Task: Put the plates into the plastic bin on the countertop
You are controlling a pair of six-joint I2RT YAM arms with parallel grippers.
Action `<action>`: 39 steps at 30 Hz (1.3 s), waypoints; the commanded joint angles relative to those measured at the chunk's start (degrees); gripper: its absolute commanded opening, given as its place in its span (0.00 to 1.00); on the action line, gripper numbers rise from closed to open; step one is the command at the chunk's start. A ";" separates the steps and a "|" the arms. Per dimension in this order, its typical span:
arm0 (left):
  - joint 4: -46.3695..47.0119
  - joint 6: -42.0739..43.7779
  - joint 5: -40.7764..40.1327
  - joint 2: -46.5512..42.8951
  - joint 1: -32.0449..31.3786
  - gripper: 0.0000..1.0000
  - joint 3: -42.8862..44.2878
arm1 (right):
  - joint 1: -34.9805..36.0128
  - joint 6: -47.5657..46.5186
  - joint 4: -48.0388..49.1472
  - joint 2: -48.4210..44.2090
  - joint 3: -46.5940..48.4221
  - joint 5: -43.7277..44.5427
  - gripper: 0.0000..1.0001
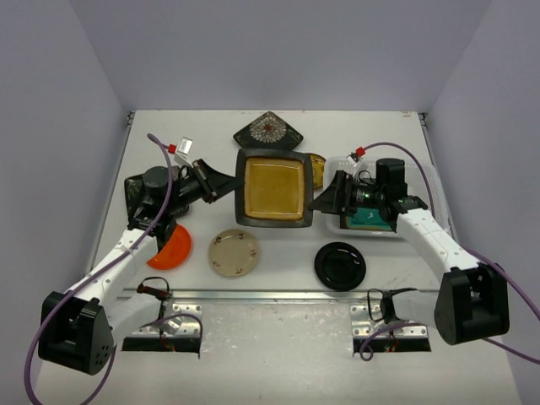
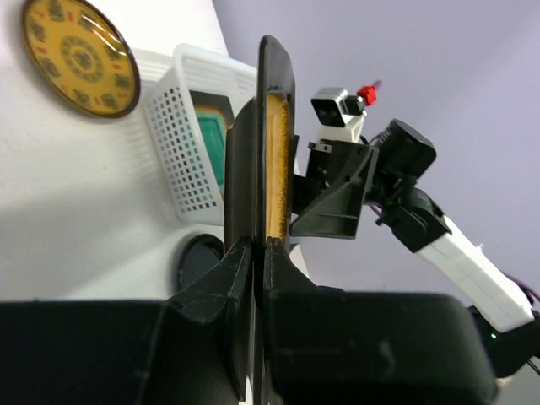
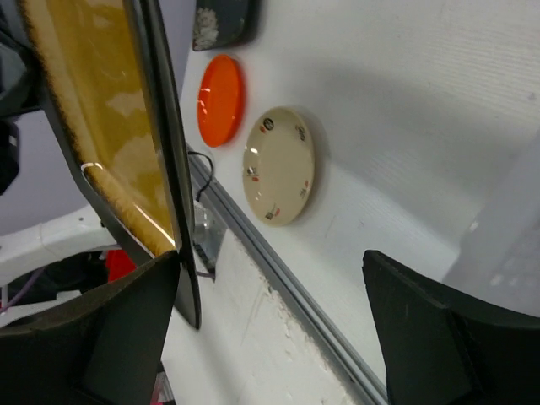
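Note:
My left gripper [image 1: 221,187] [image 2: 259,245] is shut on the left rim of the square amber plate [image 1: 272,187] [image 2: 275,126] [image 3: 110,126] and holds it above the countertop [image 1: 278,287]. My right gripper [image 1: 325,196] [image 3: 270,321] is open at the plate's right rim, with one finger [image 3: 110,337] beside the rim. The white lattice bin [image 1: 426,177] [image 2: 181,143] holds the teal plate [image 1: 369,218] [image 2: 215,139]. On the countertop lie the orange [image 1: 173,249], cream [image 1: 234,251], glossy black [image 1: 340,264] and floral black [image 1: 268,131] plates. The yellow plate [image 2: 80,55] is half hidden.
A second dark square plate [image 1: 132,190] [image 3: 224,21] lies under my left arm. A metal strip [image 1: 270,295] runs along the front edge. Lavender walls enclose the countertop on three sides. My right arm covers much of the bin.

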 commanded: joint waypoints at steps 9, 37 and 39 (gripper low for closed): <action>20.07 -11.27 5.82 1.88 -3.12 0.00 -0.33 | 0.79 11.21 22.58 1.90 0.48 -10.89 0.49; -36.97 29.39 -18.17 -5.98 -3.55 1.00 9.65 | -12.82 -22.43 -50.39 10.88 48.19 46.68 0.00; -37.74 30.09 -18.55 -7.20 -3.55 1.00 8.49 | -12.83 -23.11 -51.77 13.04 50.56 50.76 0.00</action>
